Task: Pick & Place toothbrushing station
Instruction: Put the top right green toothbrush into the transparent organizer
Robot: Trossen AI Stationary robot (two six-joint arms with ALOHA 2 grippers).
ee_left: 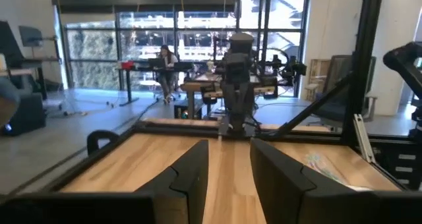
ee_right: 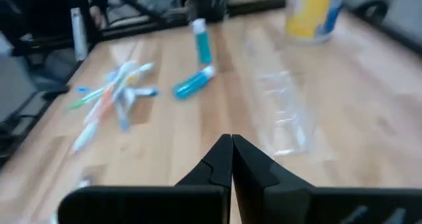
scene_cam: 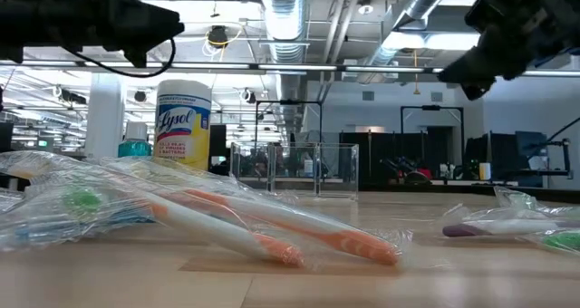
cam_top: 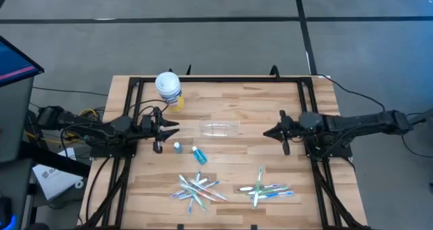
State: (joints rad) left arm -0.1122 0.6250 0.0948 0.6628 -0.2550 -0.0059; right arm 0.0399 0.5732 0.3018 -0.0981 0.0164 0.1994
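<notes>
**Both arms are raised, nothing held**

Your left gripper [cam_top: 166, 130] sits at 9 o'clock of the table [cam_top: 270, 182], above the wood, with its fingers [ee_left: 191, 178] apart and nothing between them. Your right gripper [cam_top: 269, 132] is moving at 3 o'clock, fingers pressed together and empty.

The clear divided box stands upright near the table's centre, between the 2 grippers and apart from both. Just toward 7 o'clock of it, 1 teal tube [cam_top: 177, 147] stands upright and a 2nd tube [cam_top: 199, 155] lies flat beside it.

You have 2 heaps of wrapped toothbrushes on the near half of the table: 1 pile [cam_top: 196, 188] at about 6 o'clock and another pile [cam_top: 264, 188] at about 5 o'clock, well apart from the box.

The white tub [cam_top: 168, 86] with the yellow label stands at 11 o'clock, beyond your left gripper.
</notes>
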